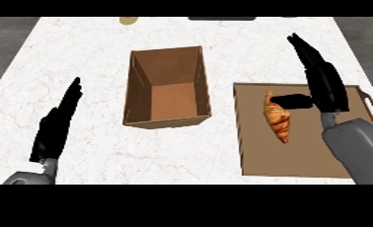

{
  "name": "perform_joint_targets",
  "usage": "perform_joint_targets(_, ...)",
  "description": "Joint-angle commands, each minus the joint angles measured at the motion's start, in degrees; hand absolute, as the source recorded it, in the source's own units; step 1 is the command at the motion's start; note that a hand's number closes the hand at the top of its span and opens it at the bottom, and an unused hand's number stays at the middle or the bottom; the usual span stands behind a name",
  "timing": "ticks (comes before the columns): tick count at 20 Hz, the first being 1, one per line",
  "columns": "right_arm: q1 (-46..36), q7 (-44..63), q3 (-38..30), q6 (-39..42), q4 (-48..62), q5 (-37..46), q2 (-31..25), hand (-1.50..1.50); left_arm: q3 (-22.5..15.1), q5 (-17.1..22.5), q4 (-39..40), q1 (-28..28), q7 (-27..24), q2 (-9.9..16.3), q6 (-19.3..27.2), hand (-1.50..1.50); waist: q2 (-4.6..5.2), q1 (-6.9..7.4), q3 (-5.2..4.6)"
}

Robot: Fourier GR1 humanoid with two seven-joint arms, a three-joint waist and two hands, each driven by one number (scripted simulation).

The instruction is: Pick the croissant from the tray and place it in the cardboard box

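1. My right hand (pixel 320 80) covers part of the tray (pixel 291 164) near its right edge, and its thumb hides the croissant's (pixel 278 118) upper right side.
2. The tray's lower right corner vanishes under my right forearm (pixel 351 144).
3. At the counter's (pixel 87 48) far edge, a yellowish thing (pixel 128 20) and a dark thing (pixel 222 18) are cut off; I cannot identify either.

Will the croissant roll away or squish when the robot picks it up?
The croissant lies flat on the tray and is long and curved, so it probably won't roll. It looks like flaky pastry, likely light and easy to crush. Its tapered ends might break off.
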Motion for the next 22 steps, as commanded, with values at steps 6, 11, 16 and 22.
perform_joint_targets(6,-3.66,22.03,11.34,29.05,-5.94,7.4,-11.85,-1.5,-0.19,-0.5,-2.05,1.97,0.65,-0.53,0.7,0.0,-0.42,-0.59,-0.2)
perform_joint_targets(11,-6.96,35.87,13.78,43.24,-11.37,4.62,-8.1,-1.5,-0.16,-1.48,-1.52,1.08,0.67,-1.57,1.35,0.0,0.13,-0.4,0.03)
perform_joint_targets(16,-6.75,49.45,15.41,49.23,-15.96,6.14,-0.96,-1.5,1.77,-1.21,-0.32,1.19,-0.69,-0.72,-0.92,0.0,0.3,-0.28,0.11)
perform_joint_targets(22,-1.23,49.46,11.13,49.49,-17.94,12.56,1.24,-1.5,1.88,-3.92,-0.66,0.16,1.12,-4.67,-0.71,0.0,0.34,-0.44,0.17)
